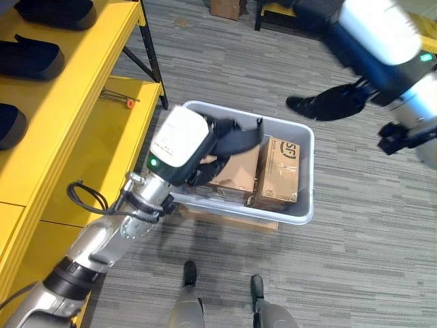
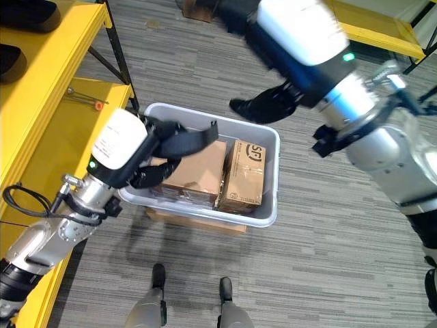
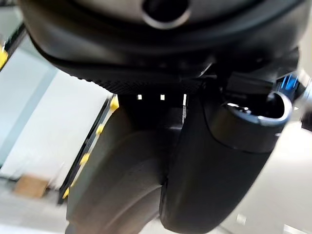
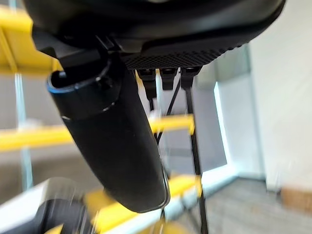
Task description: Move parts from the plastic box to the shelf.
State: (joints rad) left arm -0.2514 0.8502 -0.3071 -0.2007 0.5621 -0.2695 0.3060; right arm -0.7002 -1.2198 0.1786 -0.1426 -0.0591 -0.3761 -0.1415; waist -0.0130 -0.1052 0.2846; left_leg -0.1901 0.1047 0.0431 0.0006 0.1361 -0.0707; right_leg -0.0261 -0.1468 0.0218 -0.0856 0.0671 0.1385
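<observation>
A grey plastic box [image 1: 311, 171] stands on the carpet and holds cardboard cartons: a plain one [image 1: 235, 171] and a taped, printed one [image 1: 280, 171] to its right. My left hand [image 1: 229, 137] reaches in over the box's left rim. Its dark fingers are nearly closed above the plain carton, and I cannot tell whether they touch it. Its thumb [image 3: 214, 175] shows close up in the left wrist view. My right hand [image 2: 270, 106] hangs in the air beyond the box's far rim, fingers stretched out and holding nothing. Its thumb [image 4: 117, 146] looks straight.
A yellow shelf [image 1: 82, 89] runs along the left, with dark moulded parts [image 1: 27, 58] on its upper level and a small orange-tipped item [image 1: 130, 104] on the lower one. A flat cardboard sheet [image 1: 225, 219] lies under the plastic box. Another yellow rack [image 2: 369, 27] stands at the far right.
</observation>
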